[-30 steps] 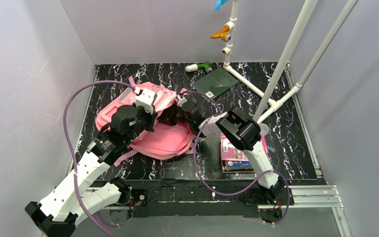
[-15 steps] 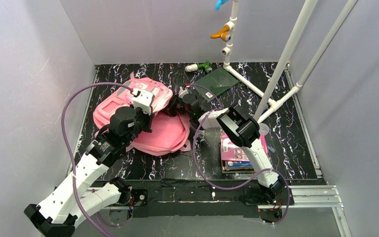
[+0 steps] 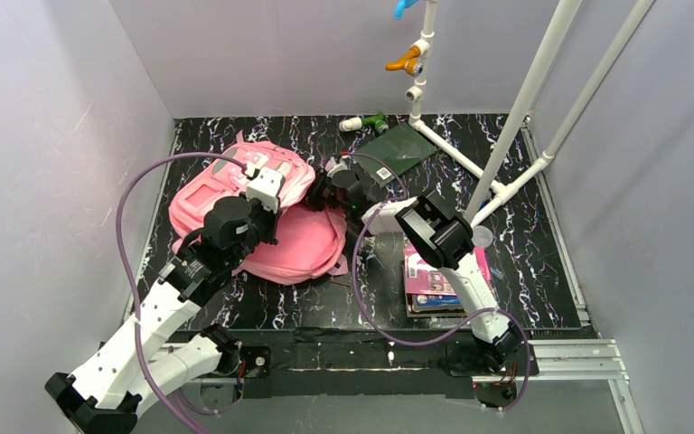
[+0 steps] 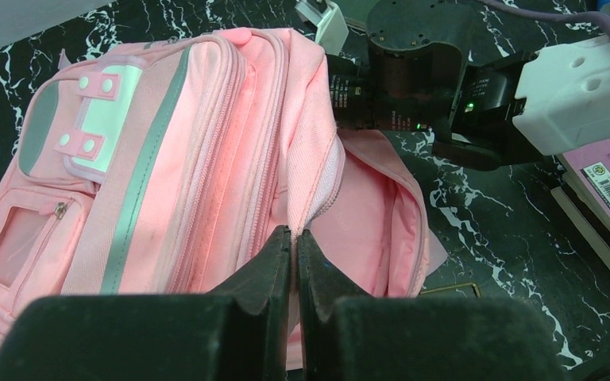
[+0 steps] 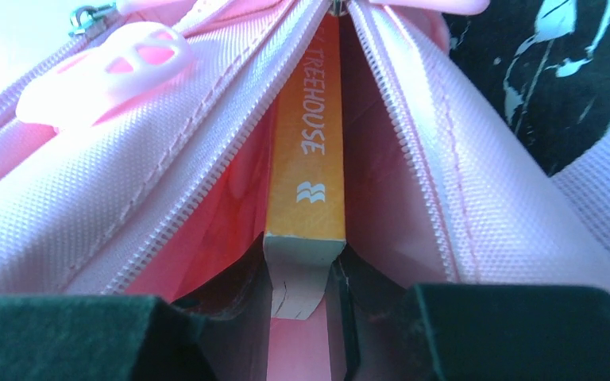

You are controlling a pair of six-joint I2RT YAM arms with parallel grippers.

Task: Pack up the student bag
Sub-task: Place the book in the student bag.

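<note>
While the student bag [image 3: 226,185] lies flat on the left-middle part of the black marbled desk [image 3: 542,262], both arms are busy at its open top, which faces right. The left gripper [image 4: 294,234] is squeezed all the way closed, and the pink zip edge of the main opening runs right into its tips, so it looks like it's pinching that rim. From the right wrist view, the right gripper [image 5: 298,294] is partly closed around the bottom end of an orange book [image 5: 310,135] with "TREEHOUSE" on the spine. The book sits between the two zipper rows and goes down into the pink lining. On the near right of the desk there's a stack of books [image 3: 438,280], pink cover on top. A dark green flat board [image 3: 395,149] lies at the far side, next to a white pipe frame [image 3: 524,99].
</note>
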